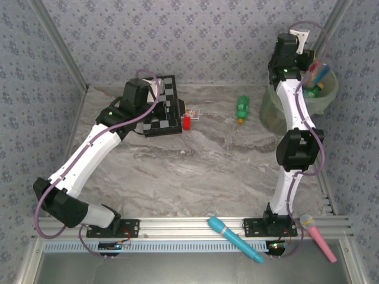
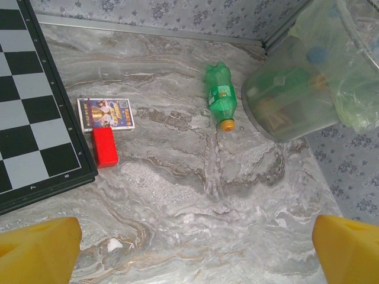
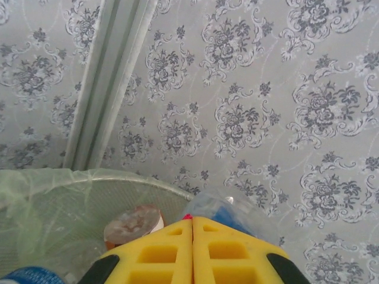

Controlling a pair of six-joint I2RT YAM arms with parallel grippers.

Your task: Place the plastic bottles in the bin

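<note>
Flowered grey wallpaper surrounds a marbled desk (image 1: 195,171). One green bottle (image 2: 221,94) lies on its side near the one bin (image 2: 278,127). Its long axis runs far to near, orange cap toward the arms, and its label is too small to read. More bottles (image 3: 213,207) sit inside the bin, too jumbled to count. The left claw (image 2: 195,251) gapes wide and empty. The right claw (image 3: 192,223), above the bin, is pressed closed on nothing.

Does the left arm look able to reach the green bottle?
Probably yes: the left gripper is open and bare table lies between it and the green bottle; red block and bin sit off to the sides.
</note>
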